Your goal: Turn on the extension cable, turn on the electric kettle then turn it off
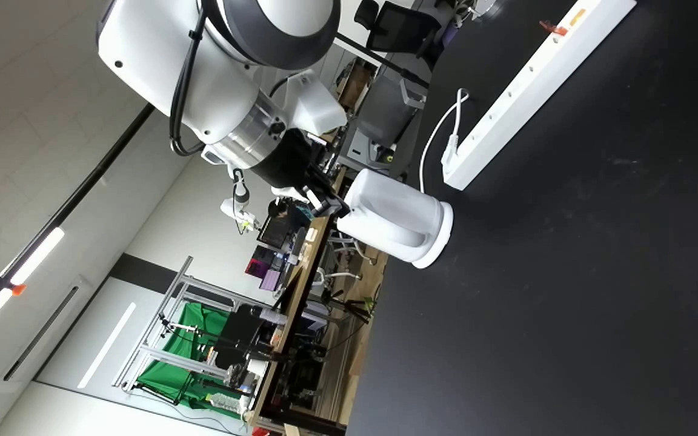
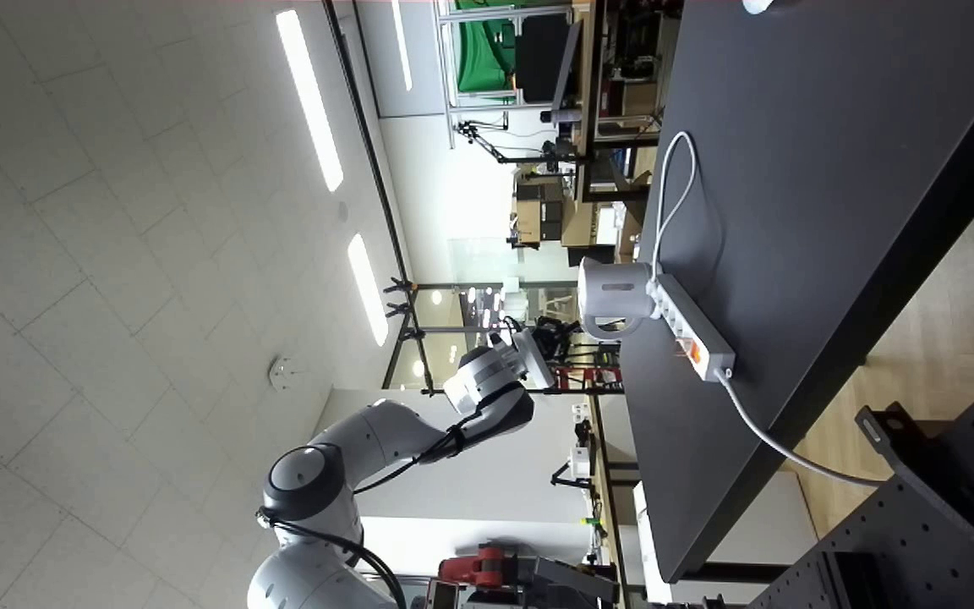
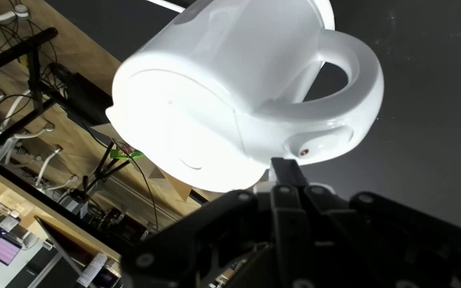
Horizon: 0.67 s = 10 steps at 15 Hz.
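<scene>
Kettle [image 3: 246, 68] cropped at twelve o'clock in my wrist view, lid [image 3: 178, 128] bleached out.
I can't tell whether the gripper [image 3: 288, 172] touches it; in an exterior view the power strip [image 1: 534, 91] is cut off between one and two o'clock.

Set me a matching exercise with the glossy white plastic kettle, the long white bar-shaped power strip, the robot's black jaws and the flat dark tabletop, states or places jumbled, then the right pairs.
Things:
1. Glossy white plastic kettle
2. Long white bar-shaped power strip
3. Black jaws
4. Flat dark tabletop

States and places:
A. Shut, close to the kettle
B. Underneath both the kettle and the strip
C. Upright, with a rounded white loop handle
D. Bears an orange-red switch near one end

Right pairs: 1-C; 2-D; 3-A; 4-B
</scene>
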Available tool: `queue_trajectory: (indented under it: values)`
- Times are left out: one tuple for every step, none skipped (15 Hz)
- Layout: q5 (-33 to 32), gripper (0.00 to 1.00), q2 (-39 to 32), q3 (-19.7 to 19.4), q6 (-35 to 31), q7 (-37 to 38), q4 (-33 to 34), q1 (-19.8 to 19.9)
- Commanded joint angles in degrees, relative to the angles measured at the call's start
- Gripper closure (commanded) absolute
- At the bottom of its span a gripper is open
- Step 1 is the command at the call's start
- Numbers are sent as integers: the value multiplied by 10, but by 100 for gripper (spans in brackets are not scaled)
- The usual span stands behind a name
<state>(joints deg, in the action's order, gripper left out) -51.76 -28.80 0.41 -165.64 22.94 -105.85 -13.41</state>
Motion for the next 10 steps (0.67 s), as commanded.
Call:
queue_trajectory:
  values:
    - [10,100,-19,8,2,-17,28,4]
    - [14,100,-22,10,4,-20,31,5]
    - [17,100,-25,12,5,-22,34,6]
    - [23,100,-28,15,6,-26,35,8]
    - [28,100,-29,16,7,-30,36,8]
    - [32,100,-30,16,6,-31,38,8]
    - [35,100,-31,16,5,-32,39,8]
    - [37,100,-32,15,4,-31,41,7]
    - [41,100,-32,14,2,-30,43,7]
    - [45,100,-32,14,0,-29,45,7]
